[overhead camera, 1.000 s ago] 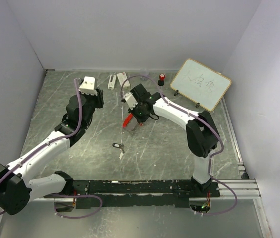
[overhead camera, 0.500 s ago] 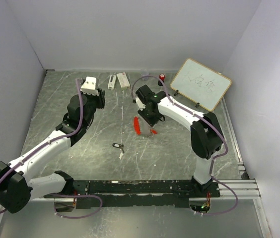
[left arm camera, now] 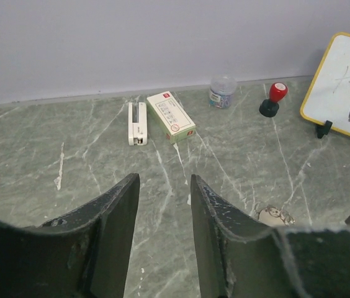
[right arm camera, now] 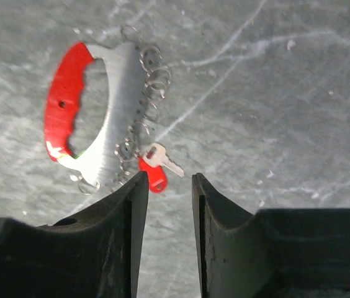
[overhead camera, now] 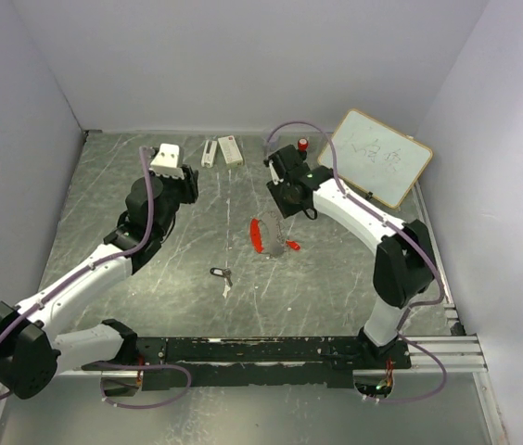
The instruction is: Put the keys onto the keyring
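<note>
Near the middle of the desk point(overhead camera: 326, 287), the keyring point(right arm camera: 60, 105) is lying flat. Its curved red plastic piece is facing the left arm's side, and its silver part, edged with a chain of small rings, is facing the right arm's side. The red-headed key point(right arm camera: 153, 179) is lying at the near end of that chain, touching the lowest rings. Whether it is threaded onto one of them I cannot tell. The black-headed key point(overhead camera: 217, 272) is lying by itself on the desk, nearer the arm bases and well apart from the keyring.

The right fingers point(right arm camera: 125, 236) are hovering over the desk close to the keyring without touching it. They are standing parted and are gripping nothing, and the red-headed key is showing just beyond their tips in the wrist view.

The left fingers point(left arm camera: 113, 230) are hanging over the left half of the desk and pointing toward the back wall point(left arm camera: 162, 43). They too are standing parted, with only bare desk showing in the gap. Ahead of them, a white stapler point(left arm camera: 137, 115) and a small white box point(left arm camera: 170, 116) are lying side by side. Farther to the right, a small clear jar point(left arm camera: 223, 92) and a red-topped black stamp point(left arm camera: 272, 99) are standing near the wall. Beyond them, a wood-framed whiteboard point(overhead camera: 375, 156) is leaning on its feet.
</note>
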`<act>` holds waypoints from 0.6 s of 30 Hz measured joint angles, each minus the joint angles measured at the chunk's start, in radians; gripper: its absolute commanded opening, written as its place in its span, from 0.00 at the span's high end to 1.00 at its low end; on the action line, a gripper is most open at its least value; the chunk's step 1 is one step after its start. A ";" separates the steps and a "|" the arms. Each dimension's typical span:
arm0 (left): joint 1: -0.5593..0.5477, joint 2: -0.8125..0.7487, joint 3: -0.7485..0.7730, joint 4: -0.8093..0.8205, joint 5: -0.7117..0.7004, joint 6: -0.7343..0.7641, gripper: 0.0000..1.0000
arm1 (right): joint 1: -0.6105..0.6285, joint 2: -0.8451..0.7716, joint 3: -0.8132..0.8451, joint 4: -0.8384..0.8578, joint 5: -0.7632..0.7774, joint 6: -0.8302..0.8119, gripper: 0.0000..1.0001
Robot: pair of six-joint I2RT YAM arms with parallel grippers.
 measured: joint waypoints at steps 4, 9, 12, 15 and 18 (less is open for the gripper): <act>0.000 -0.003 0.000 -0.017 -0.003 -0.037 0.43 | -0.008 -0.060 -0.092 0.127 -0.068 0.027 0.70; 0.003 -0.003 -0.008 -0.035 0.013 -0.103 0.35 | -0.006 -0.099 -0.216 0.269 -0.144 0.060 0.70; 0.008 -0.003 -0.024 -0.039 0.045 -0.141 0.33 | -0.008 -0.098 -0.260 0.344 -0.173 0.075 0.69; 0.009 -0.002 -0.041 -0.036 0.095 -0.168 0.33 | -0.021 -0.080 -0.266 0.418 -0.204 0.090 0.66; 0.010 0.010 -0.053 -0.026 0.136 -0.178 0.33 | -0.053 -0.031 -0.249 0.486 -0.244 0.092 0.65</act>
